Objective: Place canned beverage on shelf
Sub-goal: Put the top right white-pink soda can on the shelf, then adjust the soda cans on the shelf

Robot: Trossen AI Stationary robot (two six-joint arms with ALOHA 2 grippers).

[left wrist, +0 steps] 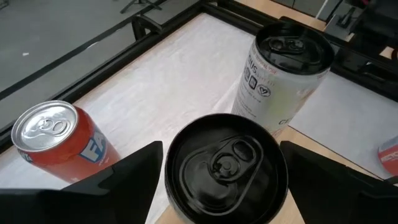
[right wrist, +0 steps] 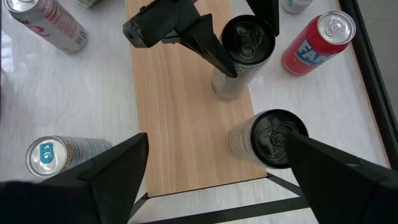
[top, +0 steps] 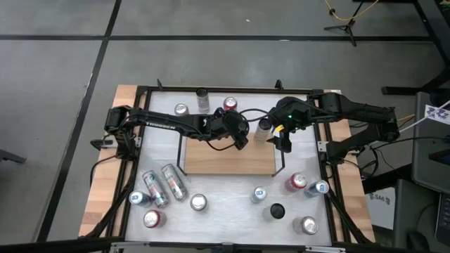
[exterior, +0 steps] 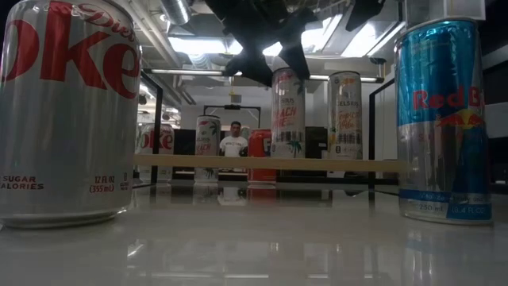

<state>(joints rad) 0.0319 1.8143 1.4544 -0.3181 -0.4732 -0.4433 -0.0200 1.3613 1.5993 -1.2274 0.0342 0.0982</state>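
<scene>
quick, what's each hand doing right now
Left hand: open, fingers either side of a black-topped can standing on the shelf.
Right hand: open, above a second can on the shelf, holding nothing.

A grey floor point(top: 211, 42) crossed by dark lines surrounds the table, while bright ceiling lights point(exterior: 190, 44) hang over a person point(exterior: 234, 141) standing far behind.

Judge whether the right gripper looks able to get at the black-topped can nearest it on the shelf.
Probably yes. The right gripper is open, and the black-topped can stands upright at the shelf end, just ahead of it. The left gripper is at another can farther along.
</scene>
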